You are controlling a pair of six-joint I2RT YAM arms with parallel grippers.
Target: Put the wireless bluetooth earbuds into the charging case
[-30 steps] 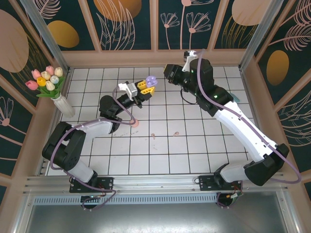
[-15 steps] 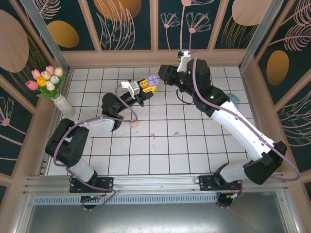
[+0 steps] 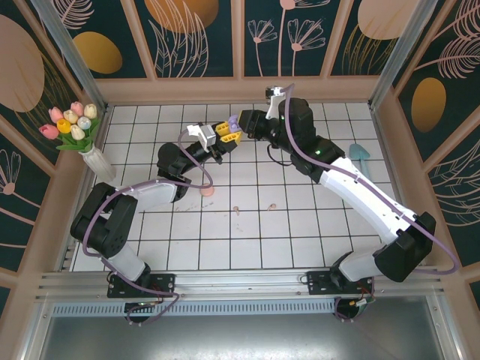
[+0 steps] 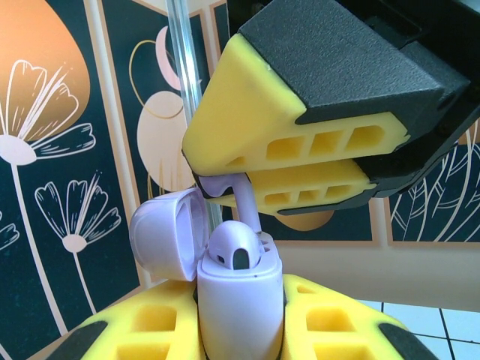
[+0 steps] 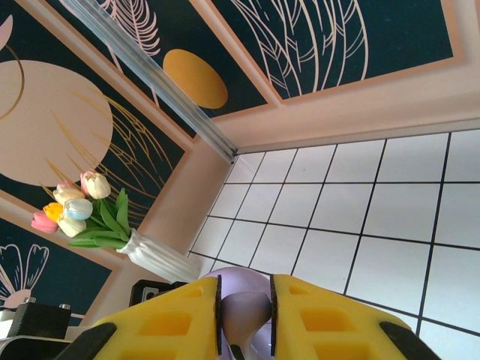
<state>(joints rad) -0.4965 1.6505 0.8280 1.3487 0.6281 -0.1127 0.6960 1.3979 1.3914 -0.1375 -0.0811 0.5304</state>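
My left gripper (image 3: 223, 135) (image 4: 240, 315) is shut on the purple charging case (image 4: 238, 300), holding it upright above the tiles with its lid (image 4: 166, 234) swung open to the left. One purple earbud (image 4: 234, 249) sits in the case. My right gripper (image 3: 241, 124) (image 5: 245, 304) (image 4: 289, 161) is shut on a second purple earbud (image 5: 246, 311), directly over the case. That earbud's stem (image 4: 247, 201) points down at the free slot behind the seated bud. Two tiny pale pink bits (image 3: 236, 211) (image 3: 271, 206) lie on the tiled floor.
A small pink rounded object (image 3: 209, 190) lies on the tiles under the left arm. A teal object (image 3: 360, 152) lies by the right wall. A vase of tulips (image 3: 84, 142) (image 5: 82, 210) stands at the left wall. Panelled walls enclose the floor.
My right gripper has moved left with the purple earbud until it is over the open case. The left gripper shifted slightly toward it early on, then held still.
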